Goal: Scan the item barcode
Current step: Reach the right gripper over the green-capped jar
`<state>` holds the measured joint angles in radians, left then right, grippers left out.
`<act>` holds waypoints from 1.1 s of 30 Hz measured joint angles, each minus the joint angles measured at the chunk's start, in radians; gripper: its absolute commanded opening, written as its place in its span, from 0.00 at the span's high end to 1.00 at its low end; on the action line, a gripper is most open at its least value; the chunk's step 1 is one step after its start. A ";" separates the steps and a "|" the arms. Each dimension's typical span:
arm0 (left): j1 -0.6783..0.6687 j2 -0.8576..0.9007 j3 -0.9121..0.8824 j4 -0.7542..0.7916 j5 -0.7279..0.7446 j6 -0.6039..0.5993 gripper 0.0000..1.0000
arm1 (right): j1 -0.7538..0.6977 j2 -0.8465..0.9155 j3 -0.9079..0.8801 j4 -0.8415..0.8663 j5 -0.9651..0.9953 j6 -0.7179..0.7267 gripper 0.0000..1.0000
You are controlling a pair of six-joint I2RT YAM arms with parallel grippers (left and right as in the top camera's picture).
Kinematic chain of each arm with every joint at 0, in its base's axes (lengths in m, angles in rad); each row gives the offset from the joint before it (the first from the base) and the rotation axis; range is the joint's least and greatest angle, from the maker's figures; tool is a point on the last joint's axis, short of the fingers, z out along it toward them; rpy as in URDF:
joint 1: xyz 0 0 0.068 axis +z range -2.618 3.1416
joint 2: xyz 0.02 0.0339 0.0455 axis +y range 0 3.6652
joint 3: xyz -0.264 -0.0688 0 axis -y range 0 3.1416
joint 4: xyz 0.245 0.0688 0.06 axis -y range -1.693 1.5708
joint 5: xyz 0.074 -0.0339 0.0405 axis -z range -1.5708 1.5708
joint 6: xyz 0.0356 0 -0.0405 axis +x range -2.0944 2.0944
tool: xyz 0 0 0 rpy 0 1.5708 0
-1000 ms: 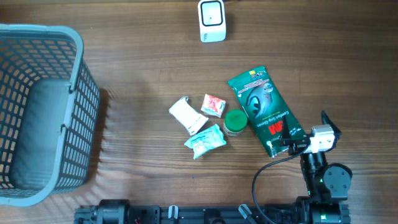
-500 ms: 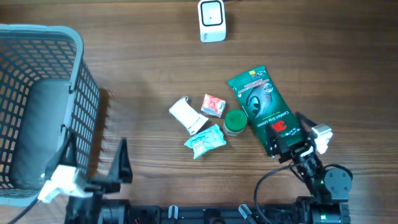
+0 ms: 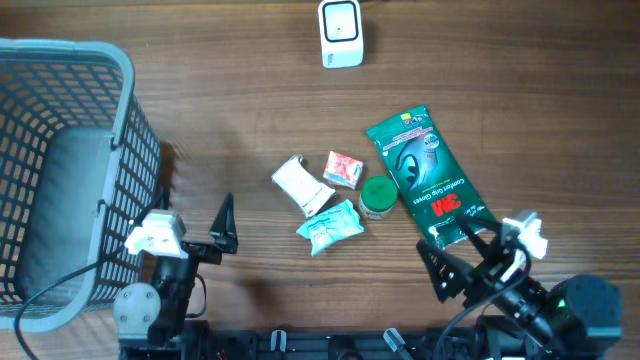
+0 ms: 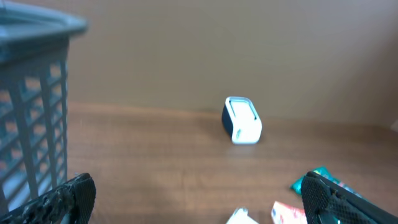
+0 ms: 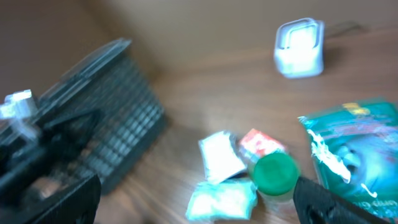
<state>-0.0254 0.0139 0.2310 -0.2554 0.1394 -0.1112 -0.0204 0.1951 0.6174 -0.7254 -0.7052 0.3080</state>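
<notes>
At near edge, left gripper [image 4: 199, 202]: spread wide, beside basket [image 3: 125, 130].
Right gripper [image 5: 193, 202]: spread wide, at near end of green glove pack [image 3: 425, 178].
Green-lidded jar [image 3: 377, 195]: lid on, just left of pack; contents hidden.
Basket: far left, grey floor showing.
Scanner [image 3: 341, 33]: far edge of surface [image 3: 230, 110].

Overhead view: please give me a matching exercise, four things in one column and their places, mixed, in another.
1 white scanner
2 grey basket
3 green gloves pack
4 green-lidded jar

a left side of the table
b just left of the gloves pack
c far edge, alone
d right of centre, slanted

Pairs: 1-c, 2-a, 3-d, 4-b
</notes>
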 measured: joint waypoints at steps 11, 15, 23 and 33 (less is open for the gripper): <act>0.000 0.000 -0.030 -0.271 0.000 0.000 0.00 | 0.000 0.540 0.410 -0.359 0.105 0.010 0.00; 0.000 0.000 -0.031 -0.384 0.000 0.000 0.00 | 0.000 0.653 0.410 -0.349 0.096 0.065 0.00; 0.000 0.000 -0.031 -0.525 0.000 0.000 0.00 | 0.126 0.966 0.521 -0.513 0.383 0.202 0.01; 0.000 0.000 -0.031 -0.525 0.000 0.000 0.00 | 0.480 1.054 0.823 -0.637 0.613 0.371 0.00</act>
<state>-0.0254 0.0139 0.1997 -0.7803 0.1390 -0.1116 0.4591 1.2495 1.4406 -1.3624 -0.0921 0.6788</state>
